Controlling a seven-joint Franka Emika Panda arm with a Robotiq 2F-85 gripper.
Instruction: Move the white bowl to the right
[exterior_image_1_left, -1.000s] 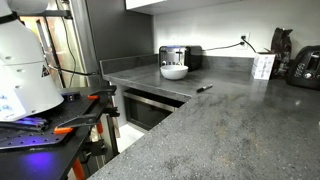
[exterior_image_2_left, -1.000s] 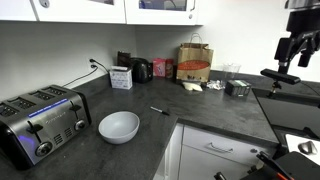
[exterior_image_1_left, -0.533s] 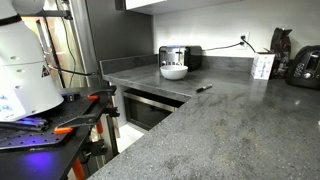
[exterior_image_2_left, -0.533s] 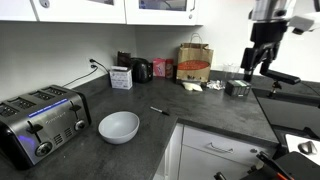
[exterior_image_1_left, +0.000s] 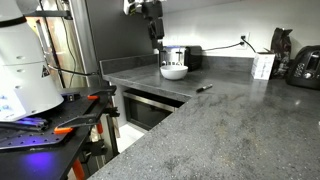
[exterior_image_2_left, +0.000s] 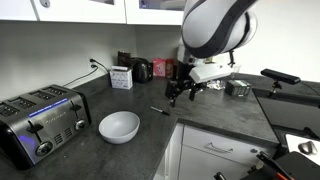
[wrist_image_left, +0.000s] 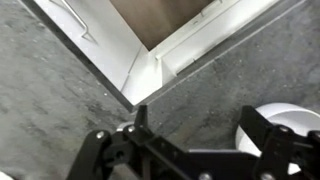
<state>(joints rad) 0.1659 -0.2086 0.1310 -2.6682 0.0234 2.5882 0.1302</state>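
The white bowl stands on the dark desk, below the pincer and apart from it. The wrist view shows only its rim beyond one finger of the widely spread pincer. Both exterior views show also the toaster beside it.

Arm is leaning in from high up: in an exterior view the fat white housing sits around 1 o'clock and the rest drops off toward 7 o'clock. The gripper points down, hanging in mid-air and touching nothing. In the wrist view the gripper pokes in from 6 o'clock, jaws spread wide, nothing between the fingers.
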